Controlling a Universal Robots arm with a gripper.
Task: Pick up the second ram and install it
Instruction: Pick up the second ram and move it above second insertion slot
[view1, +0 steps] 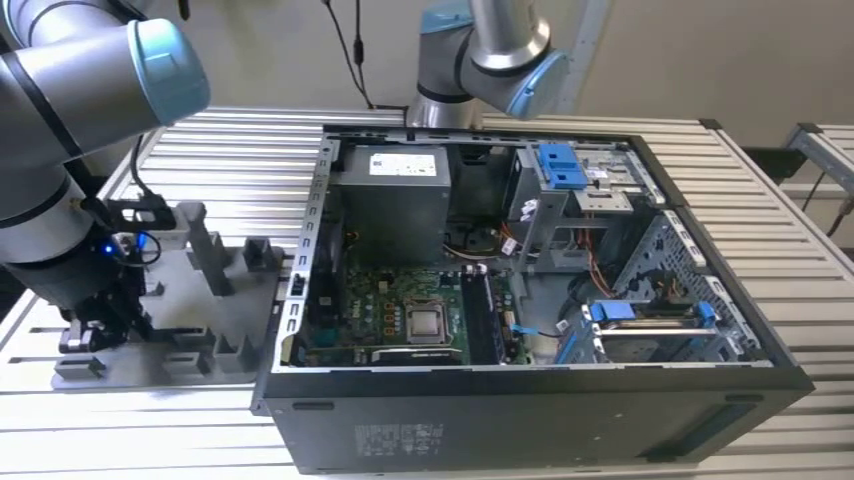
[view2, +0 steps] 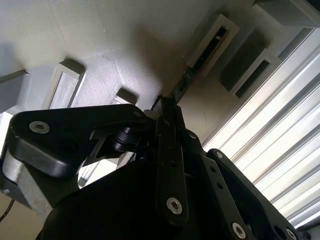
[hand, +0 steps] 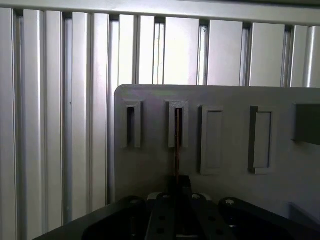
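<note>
- The pincer (view1: 100, 335) was positioned low over the grey plastic tray (view1: 180, 372). The tray lay on the slatted table (view1: 227, 150), at the exterior view's left of the open computer case (view1: 534, 430).
- The second ram (hand: 177, 132) was seen edge-on in the first wrist view. It stood upright in one slot of the tray, with its upper edge reaching up between the jaws.
- In both wrist views the pincer was drawn narrow. It was judged to be closed on the upper edge of the ram, although the contact itself was hidden behind the linkage.
- The step in hand was judged to be the grasp and withdrawal of the ram from its slot.
- A straight pull along the slot's axis was judged necessary, because the slot walls lay close on both faces of the thin board and any tilt could bind it.
- The grip was judged best kept on the centre of the ram's length, so that the stick could not pivot between the jaws.
- Moderate clamping force was judged advisable, since the board was thin and carried small parts.
- The neighbouring slot (hand: 131, 125) was seen empty, so no obstruction was expected from that side.
</note>
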